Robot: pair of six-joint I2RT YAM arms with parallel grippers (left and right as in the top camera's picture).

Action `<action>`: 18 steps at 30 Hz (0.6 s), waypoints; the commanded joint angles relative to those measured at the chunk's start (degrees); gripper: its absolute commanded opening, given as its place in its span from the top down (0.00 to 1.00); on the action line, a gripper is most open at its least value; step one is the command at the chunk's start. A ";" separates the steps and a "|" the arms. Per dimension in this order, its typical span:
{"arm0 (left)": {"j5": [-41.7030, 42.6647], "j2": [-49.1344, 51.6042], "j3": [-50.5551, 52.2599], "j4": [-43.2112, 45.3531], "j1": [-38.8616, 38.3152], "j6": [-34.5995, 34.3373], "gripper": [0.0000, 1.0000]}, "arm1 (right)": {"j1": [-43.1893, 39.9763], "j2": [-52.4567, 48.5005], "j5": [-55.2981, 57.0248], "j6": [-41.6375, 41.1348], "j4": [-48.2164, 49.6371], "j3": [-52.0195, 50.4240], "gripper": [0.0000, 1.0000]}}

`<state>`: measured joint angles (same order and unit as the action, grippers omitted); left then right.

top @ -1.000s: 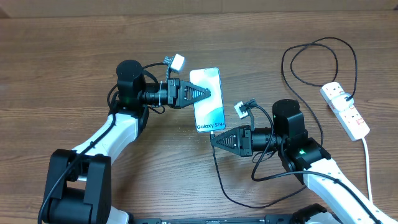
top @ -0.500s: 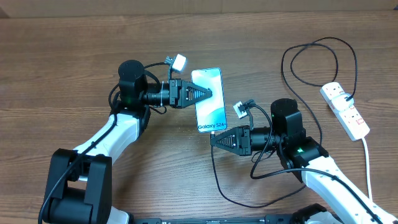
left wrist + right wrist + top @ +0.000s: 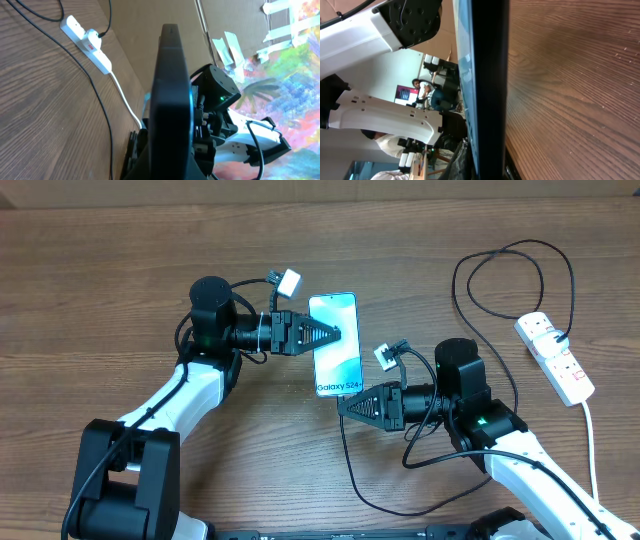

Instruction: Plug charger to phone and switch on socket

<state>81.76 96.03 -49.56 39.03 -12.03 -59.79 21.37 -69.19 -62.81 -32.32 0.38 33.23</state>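
Note:
The phone (image 3: 335, 358) shows its light blue screen and "Galaxy S24+" strip in the overhead view, lifted off the table. My left gripper (image 3: 341, 333) is shut on its left long edge. My right gripper (image 3: 345, 402) is at the phone's bottom edge, shut on the tip of the charger, whose thin black cable (image 3: 352, 470) hangs from it and loops right to the socket (image 3: 555, 357). The connector tip itself is hidden. The phone is edge-on in the left wrist view (image 3: 170, 100) and the right wrist view (image 3: 489, 75). The socket also shows in the left wrist view (image 3: 90, 42).
The socket's thick white cord (image 3: 590, 445) runs off the front right. The black cable makes a big loop (image 3: 500, 280) at the back right. Bare wooden table (image 3: 100, 300) lies to the left and behind.
The phone has turned a little more upright and shifted slightly right in the left gripper. The right gripper stays at its bottom edge.

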 commanded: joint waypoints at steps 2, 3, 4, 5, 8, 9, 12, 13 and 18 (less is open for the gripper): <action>6.82 -0.79 -0.74 0.22 -0.76 2.12 0.96 | -0.55 -0.22 1.31 3.41 1.09 1.25 0.96; 7.10 -0.79 -0.72 0.15 -0.79 1.92 0.96 | -0.55 -0.22 1.42 4.11 1.11 1.29 0.96; 7.32 -0.79 -0.74 0.04 -0.79 1.92 0.96 | -0.55 -0.22 1.81 4.31 1.11 1.29 0.96; 7.50 -0.79 -0.74 -0.07 -0.81 1.95 0.96 | -0.55 -0.22 2.32 4.31 1.18 1.29 0.96; 7.72 -0.79 -0.72 -0.50 -0.79 1.95 0.96 | -0.55 -0.22 2.80 4.33 1.66 1.29 0.96; 7.67 -0.79 -0.72 -0.70 -0.79 1.95 0.96 | -0.55 -0.22 2.78 4.31 1.73 1.29 0.96; 6.93 -0.79 -0.72 -0.85 -0.70 1.97 0.96 | -0.55 -0.22 2.73 4.28 0.74 1.29 0.96; 6.25 -0.79 -0.72 -0.85 -0.61 1.97 0.96 | -0.52 -0.22 2.64 4.28 0.24 1.29 0.96; 1.81 -0.79 -0.74 -0.85 0.11 2.25 0.96 | -0.44 -0.22 0.20 4.28 -1.11 1.29 0.93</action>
<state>82.85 96.03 -49.60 38.02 -12.01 -59.35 21.41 -69.34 -62.98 -28.62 -0.97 33.21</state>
